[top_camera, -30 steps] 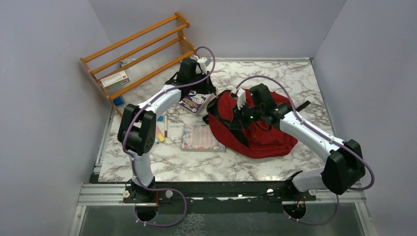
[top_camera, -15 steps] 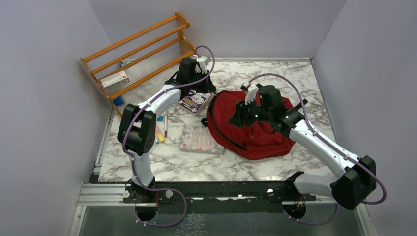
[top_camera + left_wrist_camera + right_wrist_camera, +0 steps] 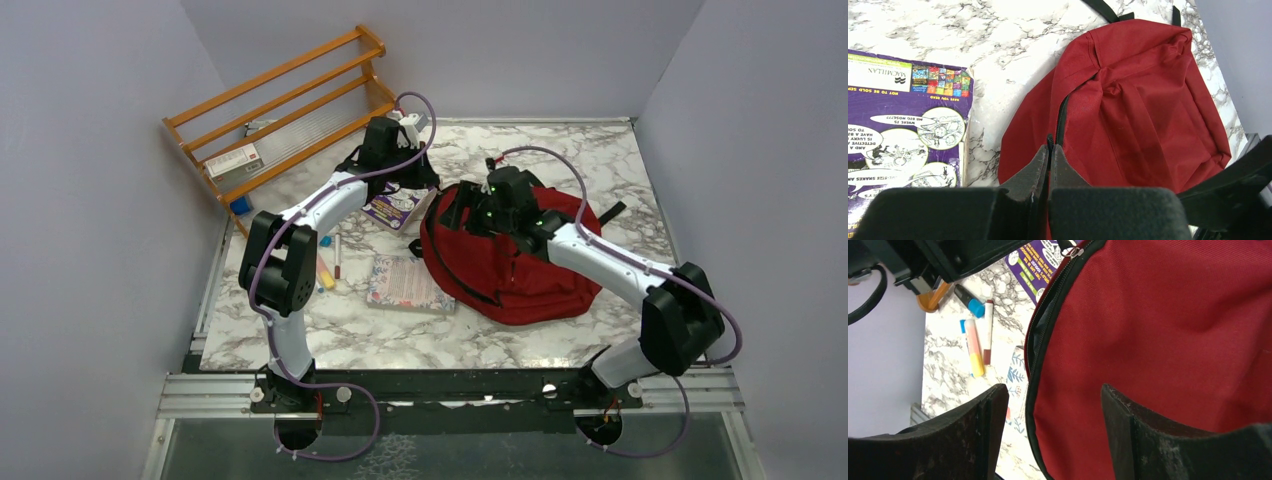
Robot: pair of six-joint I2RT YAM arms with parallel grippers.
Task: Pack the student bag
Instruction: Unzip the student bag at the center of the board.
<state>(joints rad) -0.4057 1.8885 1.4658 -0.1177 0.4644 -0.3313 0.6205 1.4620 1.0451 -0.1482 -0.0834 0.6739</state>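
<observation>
Backpack (image 3: 520, 275): dark red, lying flat on the marble counter (image 3: 330, 335), right of centre, black strap ends poking out on its far side.

Your left fingers (image 3: 1040, 161) are pressed together at the bag's far-left corner, right at the end of the black zipper (image 3: 1063, 112) (a sliver of red cloth shows between them, so they are clamped on the fabric).

Your right fingers (image 3: 993, 407) are spread wide apart over the red top panel and grip nothing. The zipper line runs up between them, gaping slightly, with the metal pull (image 3: 1074, 252) at its far end. You cannot tell from these views whether they touch the cloth.

Around the bag:
- The purple book (image 3: 903, 125) with a cartoon cover lies just beside the bag on its left, under your left arm (image 3: 330, 195).
- The floral notebook (image 3: 405, 283) lies nearer you, its right edge against the bag.
- Left of the notebook are a yellow-and-pink marker (image 3: 975, 347), a dark red pen (image 3: 988, 332) and a blue-capped marker (image 3: 969, 300), close together.
- The wooden rack (image 3: 285, 100) stands at the far left by the wall, with small boxes on it.
</observation>
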